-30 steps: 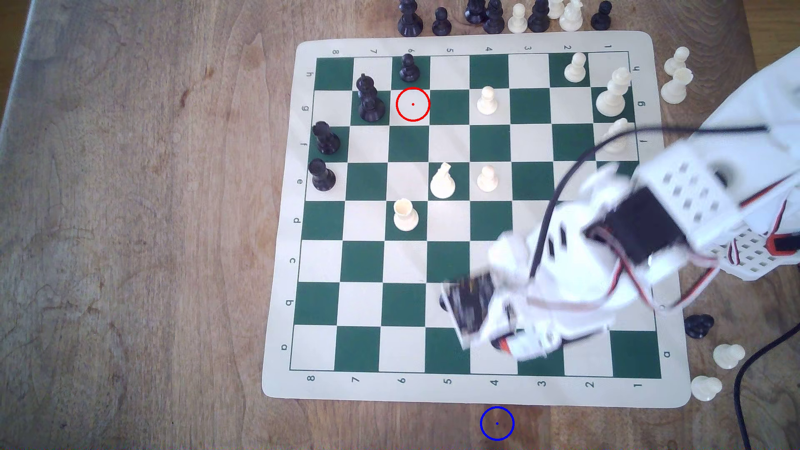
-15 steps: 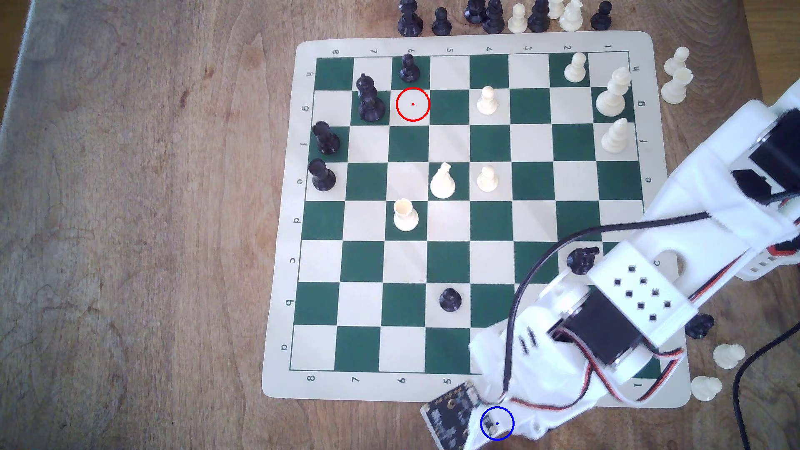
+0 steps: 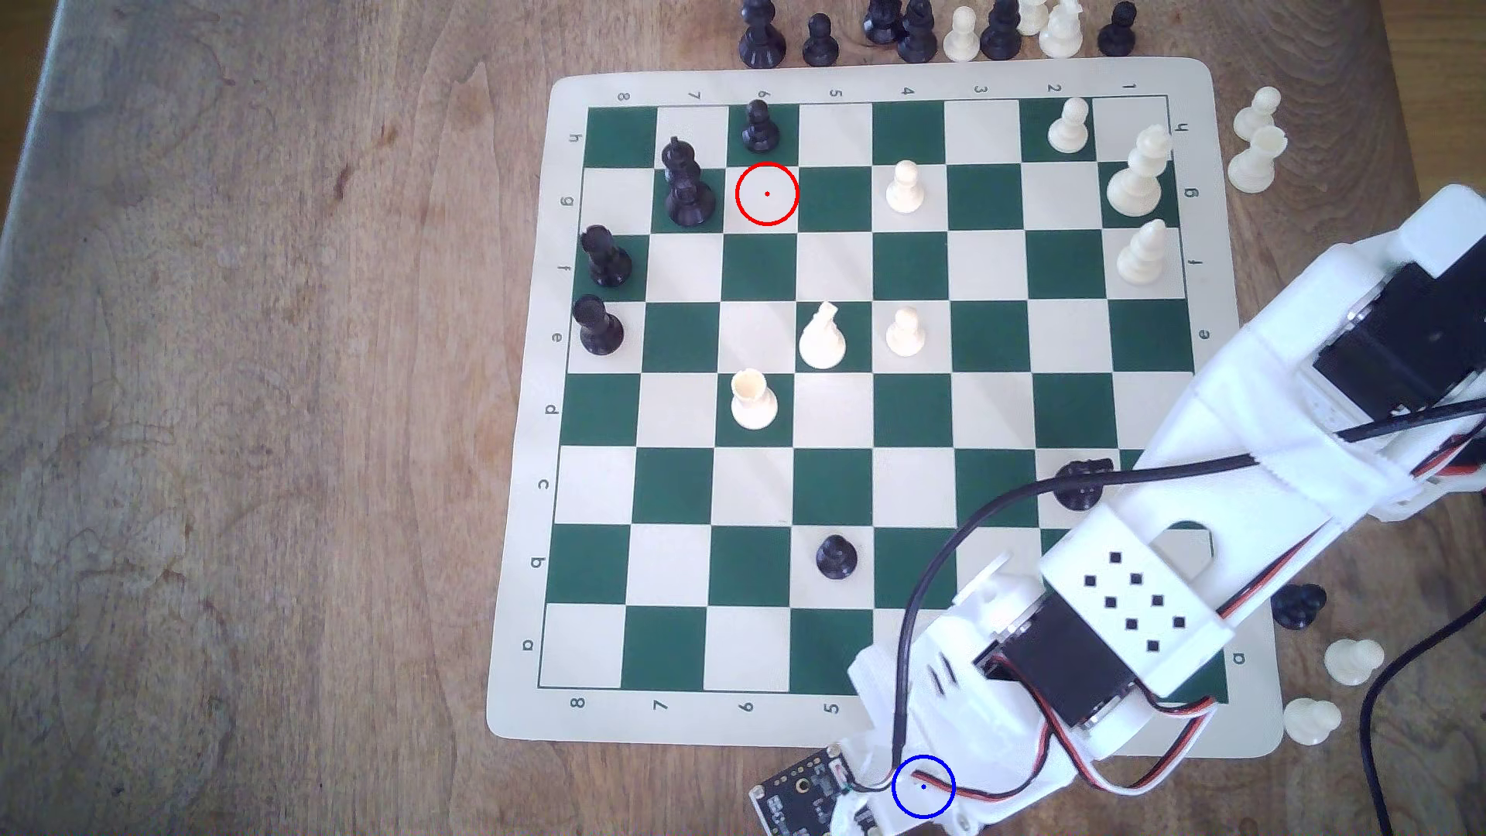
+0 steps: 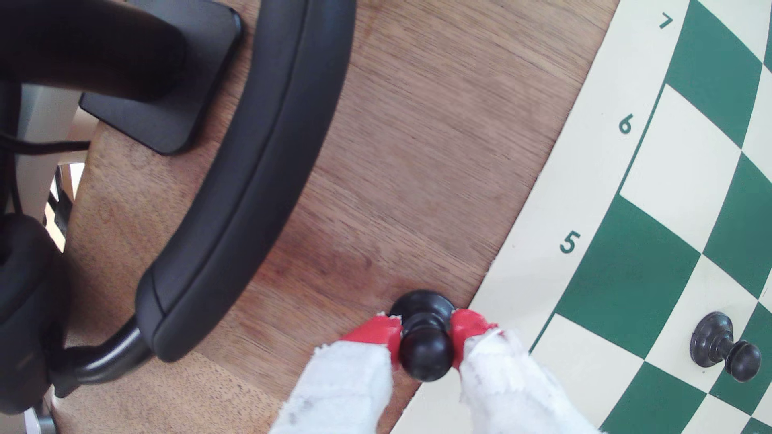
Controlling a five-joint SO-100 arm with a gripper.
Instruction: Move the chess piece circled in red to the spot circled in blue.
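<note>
Jaws clenched on black pawn (image 4: pixel 425 342) (upright), wood tabletop (image 4: pixel 397 167), black chair armrest (image 4: pixel 250 167) nearby

Your arm (image 3: pixel 1254 514) is built of white printed plastic, with one flat link cover pierced by a scatter of small square holes and black servo blocks set into the joints. You'll see a black cable and red, white and black wires looping along it, down to a bare dark circuit board (image 3: pixel 796 796) at the wrist. The gripper (image 4: pixel 426 334) has red fingertips (image 4: pixel 376 331) with frayed white tape wrapped behind them
</note>
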